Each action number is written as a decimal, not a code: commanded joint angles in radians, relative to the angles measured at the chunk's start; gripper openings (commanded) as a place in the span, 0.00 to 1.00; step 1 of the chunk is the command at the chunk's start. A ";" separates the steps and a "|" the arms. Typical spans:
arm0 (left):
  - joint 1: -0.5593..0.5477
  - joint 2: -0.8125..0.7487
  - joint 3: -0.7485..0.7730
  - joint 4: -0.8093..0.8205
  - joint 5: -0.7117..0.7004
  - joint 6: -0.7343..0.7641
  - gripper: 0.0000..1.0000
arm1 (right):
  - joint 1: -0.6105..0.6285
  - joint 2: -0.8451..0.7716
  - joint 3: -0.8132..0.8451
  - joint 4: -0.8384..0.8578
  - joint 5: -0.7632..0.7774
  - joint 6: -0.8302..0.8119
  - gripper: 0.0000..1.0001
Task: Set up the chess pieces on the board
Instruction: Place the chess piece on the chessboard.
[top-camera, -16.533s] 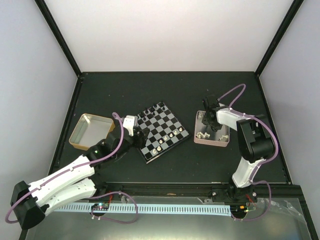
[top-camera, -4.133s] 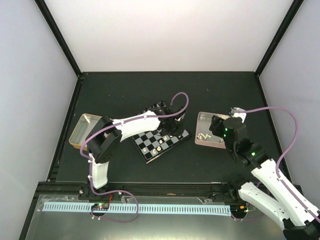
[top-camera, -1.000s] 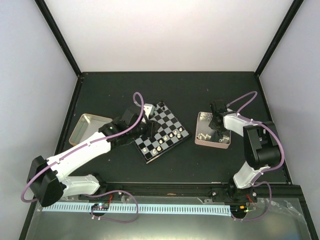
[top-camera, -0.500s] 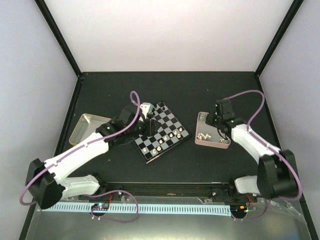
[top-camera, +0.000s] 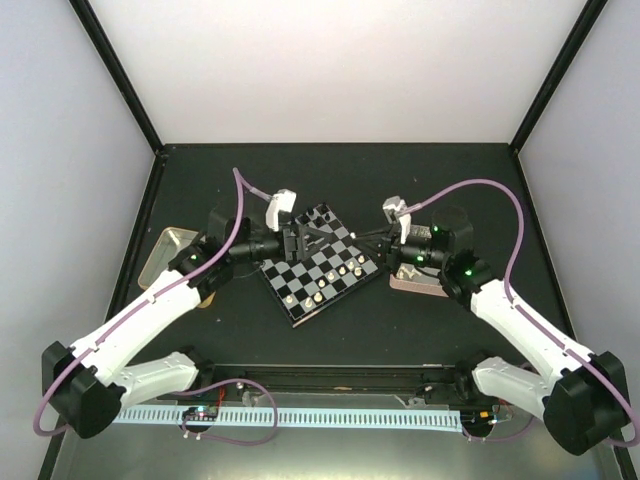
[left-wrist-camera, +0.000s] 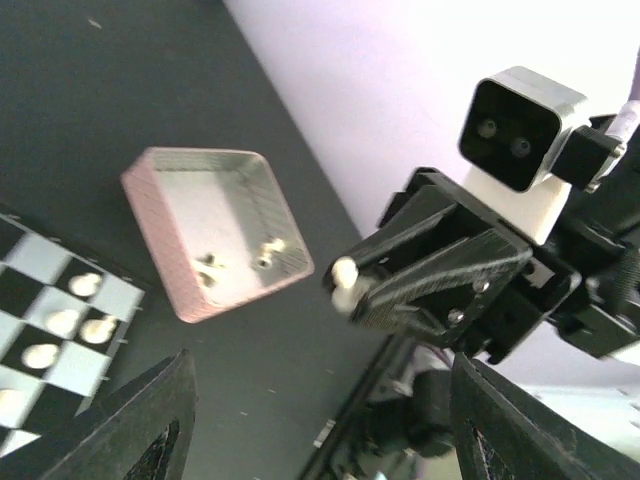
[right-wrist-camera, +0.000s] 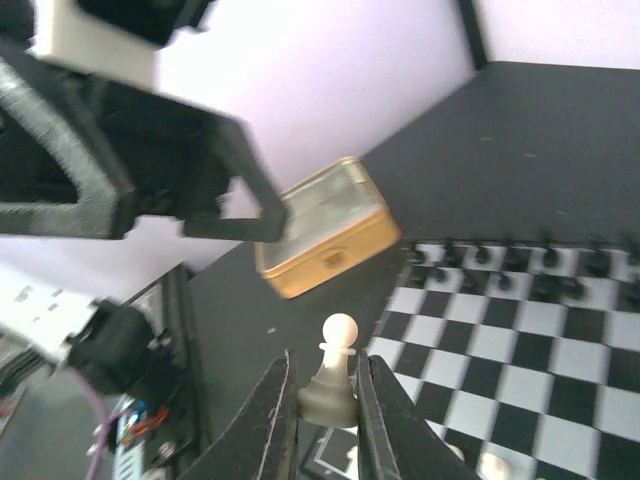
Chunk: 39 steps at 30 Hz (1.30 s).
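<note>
The board (top-camera: 320, 264) lies at the table's middle, with black pieces (right-wrist-camera: 520, 262) along its far rows and several cream pieces (top-camera: 335, 274) near its right side. My right gripper (right-wrist-camera: 328, 400) is shut on a cream-white pawn (right-wrist-camera: 334, 372), held above the board's right edge (top-camera: 372, 243). The pawn also shows in the left wrist view (left-wrist-camera: 345, 282). My left gripper (top-camera: 312, 240) is open and empty, hovering over the board's far left part, facing the right gripper. Its fingers (left-wrist-camera: 150, 425) are spread wide.
A pink tray (left-wrist-camera: 215, 232) with a few cream pieces stands right of the board (top-camera: 418, 276). A shiny gold metal tin (right-wrist-camera: 325, 228) stands at the left (top-camera: 162, 250). Black frame rails edge the table.
My right gripper left the pink tray with a cream pawn and moved left over the board's right edge. My left gripper swung right above the board.
</note>
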<state>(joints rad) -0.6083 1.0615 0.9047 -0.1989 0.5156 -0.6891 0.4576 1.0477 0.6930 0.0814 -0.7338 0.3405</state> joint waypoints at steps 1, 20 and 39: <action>0.008 0.031 0.047 0.078 0.242 -0.091 0.70 | 0.054 -0.009 0.047 0.009 -0.210 -0.117 0.13; 0.001 0.138 0.060 0.122 0.444 -0.180 0.33 | 0.105 0.000 0.079 -0.061 -0.235 -0.206 0.12; -0.014 0.159 0.081 0.011 0.371 -0.071 0.02 | 0.110 -0.002 0.091 -0.156 -0.094 -0.175 0.55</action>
<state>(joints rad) -0.6163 1.2335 0.9432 -0.1162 0.9432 -0.8413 0.5610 1.0512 0.7479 -0.0181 -0.9203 0.1596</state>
